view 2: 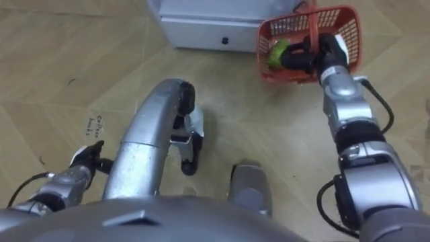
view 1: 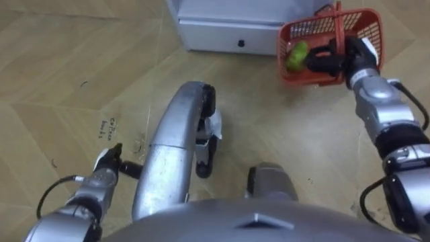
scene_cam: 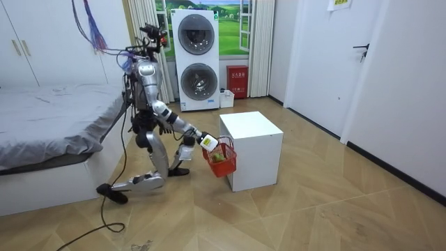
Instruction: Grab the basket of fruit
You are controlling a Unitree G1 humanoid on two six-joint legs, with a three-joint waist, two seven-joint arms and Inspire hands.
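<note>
The red mesh fruit basket (view 1: 366, 23) hangs off the floor beside the white cabinet (view 1: 228, 30). A green fruit (view 1: 295, 55) lies inside it. My right hand (view 1: 329, 57) reaches forward at the upper right with its dark fingers curled round the basket's handle. In the room view the basket (scene_cam: 220, 160) hangs from that hand (scene_cam: 208, 143) at the cabinet's front corner, and I kneel on one knee between bed and cabinet. My left hand (view 1: 106, 168) stays low at the lower left above the wooden floor, fingers relaxed and holding nothing.
The white cabinet (scene_cam: 254, 146) stands just beyond the basket. A bed (scene_cam: 49, 132) is close behind me at the room view's left. Stacked washing machines (scene_cam: 195, 59) stand at the back wall. Wooden floor stretches to the room view's right.
</note>
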